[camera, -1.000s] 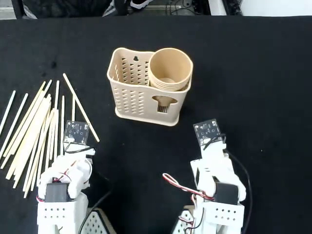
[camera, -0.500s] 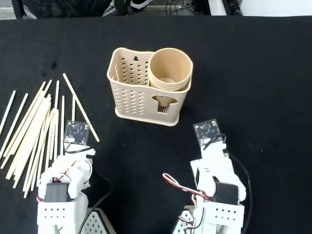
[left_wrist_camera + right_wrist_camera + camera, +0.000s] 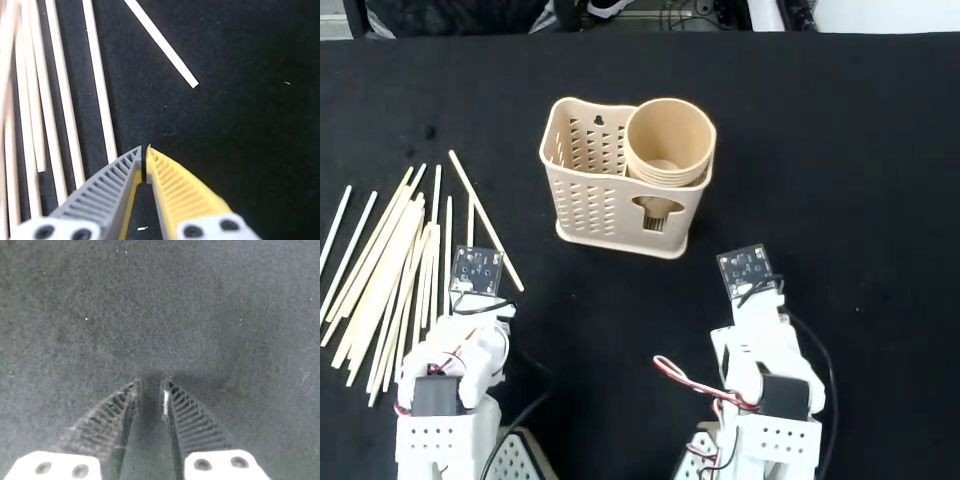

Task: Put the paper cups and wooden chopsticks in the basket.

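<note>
The black cloth of the bench (image 3: 840,150) covers nearly the whole high view, and the two arms stand side by side at its near edge. The left arm (image 3: 455,350) sits folded low beside the wooden chopsticks (image 3: 390,265). In its wrist view the left gripper (image 3: 145,150) hangs just over the cloth, and its grey and yellow fingers (image 3: 172,185) are pressed together at the tips with nothing between them. Several chopsticks (image 3: 97,75) lie just beside those tips, and one slanted stick (image 3: 160,42) lies a little farther on. The right arm (image 3: 760,350) is folded the same way over bare cloth (image 3: 225,300). The right gripper (image 3: 150,385) has its dark fingers (image 3: 190,415) drawn almost together, with a narrow slit left between them, and it holds nothing.

The chopsticks lie loose on the bench on the left arm's side, mostly in a rough bundle running away from the arms, with a few strays at its outer edge. One stick (image 3: 485,220) lies at an angle, pointing past the basket.

Farther out, near the middle of the bench, stands the beige perforated basket (image 3: 590,190), upright and well apart from both arms. The paper cups (image 3: 668,140) are nested in a stack and stand upright in the compartment on the right arm's side, with their rims above the basket wall.

Beyond the far edge of the bench the room shows dark cables (image 3: 690,15).
</note>
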